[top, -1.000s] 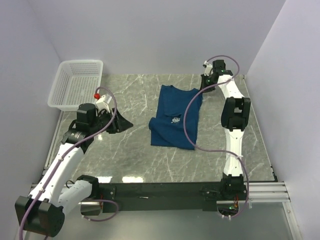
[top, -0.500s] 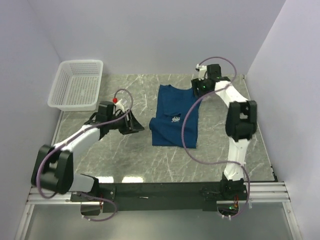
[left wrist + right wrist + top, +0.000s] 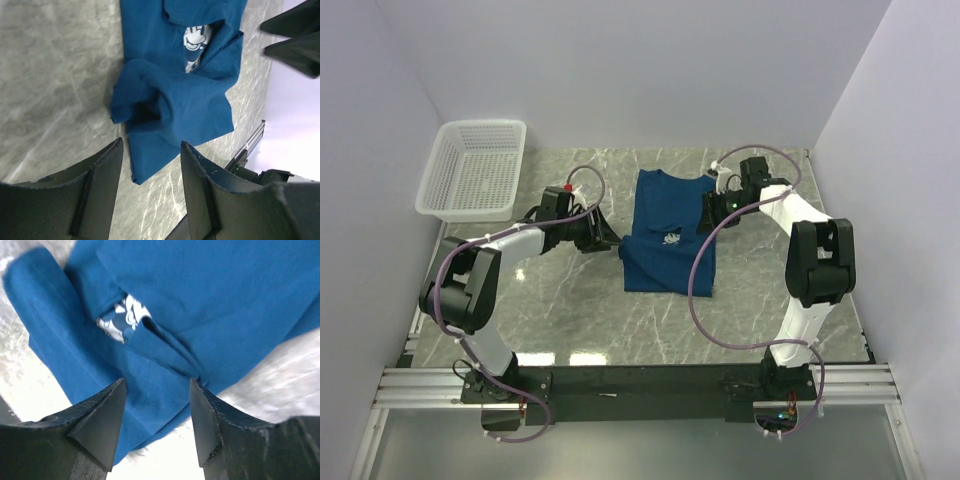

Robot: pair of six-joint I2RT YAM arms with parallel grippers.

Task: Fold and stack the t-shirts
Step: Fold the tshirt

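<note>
A dark blue t-shirt (image 3: 665, 240) lies partly folded in the middle of the marble table, its pale print (image 3: 670, 238) showing between folds. My left gripper (image 3: 611, 241) stands open at the shirt's left edge. In the left wrist view the gripper (image 3: 151, 150) has the crumpled blue cloth (image 3: 175, 100) just beyond its tips, nothing between them. My right gripper (image 3: 708, 214) is open low over the shirt's right edge. In the right wrist view its jaws (image 3: 157, 385) straddle the cloth's edge (image 3: 200, 300), with the print (image 3: 117, 320) ahead.
A white mesh basket (image 3: 475, 170) stands at the back left corner. Walls close in the table on the left, back and right. The black rail (image 3: 650, 380) with the arm bases runs along the near edge. The right gripper's fingers (image 3: 295, 35) show in the left wrist view.
The left arm swung right, from near the basket to the shirt's left edge. The right gripper came forward from the back right corner to the shirt's right edge and opened.
</note>
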